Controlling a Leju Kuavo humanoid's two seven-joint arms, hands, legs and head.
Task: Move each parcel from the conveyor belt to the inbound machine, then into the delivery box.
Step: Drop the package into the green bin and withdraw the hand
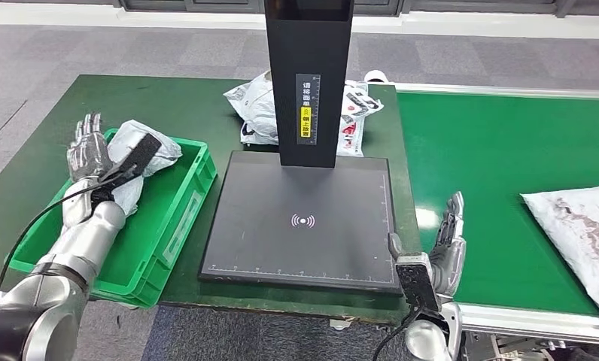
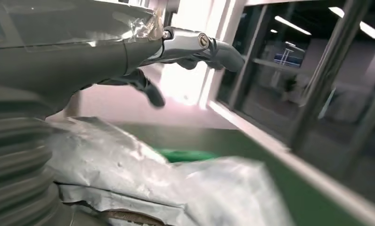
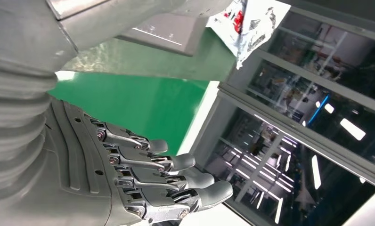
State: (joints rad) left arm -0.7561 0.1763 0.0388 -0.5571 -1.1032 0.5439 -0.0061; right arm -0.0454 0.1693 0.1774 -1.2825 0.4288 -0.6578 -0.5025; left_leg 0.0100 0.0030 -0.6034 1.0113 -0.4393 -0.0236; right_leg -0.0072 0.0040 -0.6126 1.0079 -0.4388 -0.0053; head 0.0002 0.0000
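**Q:** Where are the parcels?

**A:** A white parcel (image 1: 142, 154) lies in the green delivery box (image 1: 177, 218) on the counter (image 1: 33, 162). Another (image 1: 582, 229) waits on the conveyor belt (image 1: 492, 158).

**Q:** And your hands?

**A:** My left hand (image 1: 88, 148) hovers above the box, fingers spread, holding nothing. My right hand (image 1: 447, 244) is flat and empty between the black scanner plate (image 1: 304, 222) and the belt.

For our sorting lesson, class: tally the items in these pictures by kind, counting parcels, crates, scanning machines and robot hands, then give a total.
Parcels: at least 4, one in the green crate, at least two behind the scanner post, one on the conveyor belt
Green crate: 1
Inbound machine: 1
Robot hands: 2, left hand, right hand
Total: at least 8
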